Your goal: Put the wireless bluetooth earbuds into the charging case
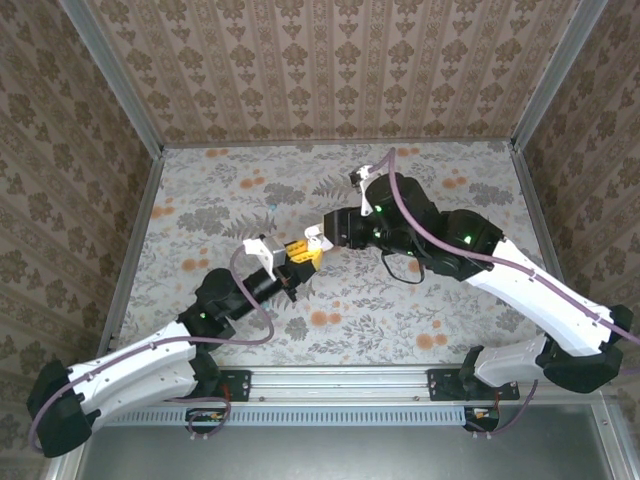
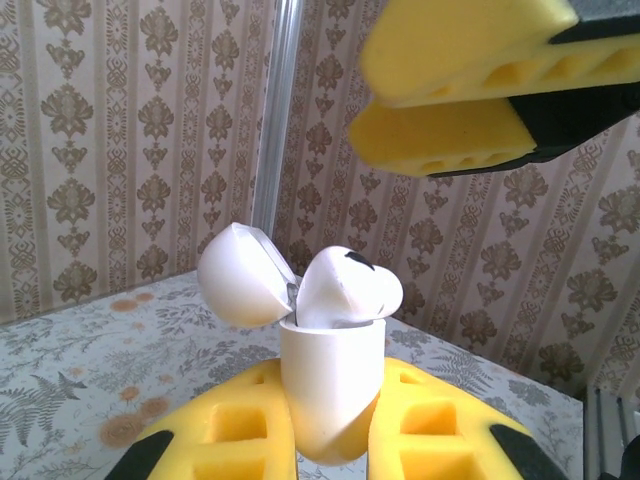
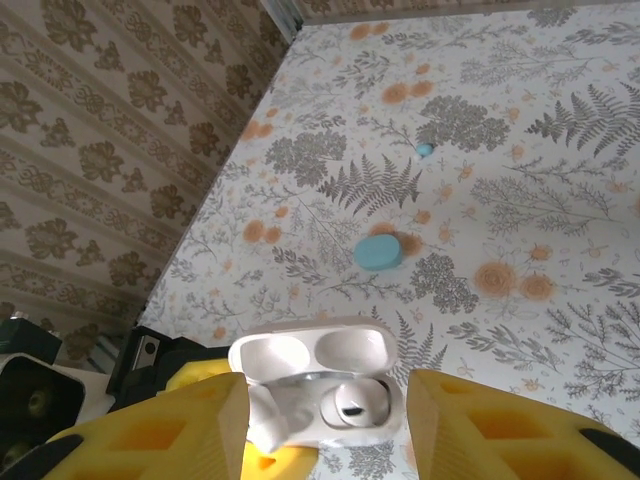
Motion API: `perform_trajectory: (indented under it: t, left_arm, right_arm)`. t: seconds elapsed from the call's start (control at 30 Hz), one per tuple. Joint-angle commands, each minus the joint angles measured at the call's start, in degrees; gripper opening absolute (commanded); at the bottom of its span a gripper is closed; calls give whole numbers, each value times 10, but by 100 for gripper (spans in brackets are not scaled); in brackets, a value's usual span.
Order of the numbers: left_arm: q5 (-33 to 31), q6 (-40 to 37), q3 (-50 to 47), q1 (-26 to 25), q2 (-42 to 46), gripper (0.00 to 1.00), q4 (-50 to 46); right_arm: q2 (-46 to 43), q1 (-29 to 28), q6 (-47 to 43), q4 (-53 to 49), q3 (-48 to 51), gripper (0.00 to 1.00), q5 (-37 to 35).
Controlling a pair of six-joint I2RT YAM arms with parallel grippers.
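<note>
Your left claw [image 2: 330, 440], at the bottom of the left wrist view, pinches the white charging case [image 2: 330, 385] upright, its lid [image 2: 240, 275] flipped back. One white earbud [image 2: 348, 285] sits in a well but stands proud and tilted, so it looks not fully seated. You cannot tell whether the second well is filled. Your right claw [image 3: 328, 405] hangs just above the case, pads spread, holding nothing. Mid-frame in the right wrist view lie a teal case [image 3: 378, 252] and, higher up, a teal earbud [image 3: 425, 150], apparently not yet paired. In the top view both claws meet mid-table [image 1: 420, 335], the walls [image 1: 300, 60] well apart, with open surface all round.
</note>
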State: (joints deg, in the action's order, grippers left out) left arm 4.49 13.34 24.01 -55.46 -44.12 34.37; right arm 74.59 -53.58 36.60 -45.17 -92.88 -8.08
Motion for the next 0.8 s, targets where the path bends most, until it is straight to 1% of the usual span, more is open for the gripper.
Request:
perform_trajectory:
  t: [0.0,0.13,0.27,0.37,0.47,0.57,0.7,0.77]
  left_arm:
    - [22,14,-4,14,10,0,-10]
    - [30,26,-8,23,1,0,-2]
    - [69,34,7,44,-20,0,-1]
    - [99,46,23,59,-47,0,18]
    - [134,50,55,78,-87,0,29]
    - [172,56,85,96,-137,0,58]
    - [180,92,112,106,-192,0,119]
    - [182,90,115,106,-203,0,128]
  right_arm:
    - [-36,9,-7,27,24,44,57]
    - [-50,11,-22,46,49,37,104]
    - [-45,18,-44,44,56,34,132]
    - [-42,46,-47,54,60,34,166]
    - [-44,84,-52,76,63,33,219]
    - [-41,122,-78,85,55,32,275]
    - [-18,144,-100,57,14,23,314]
    - [-14,144,-99,32,-2,20,324]
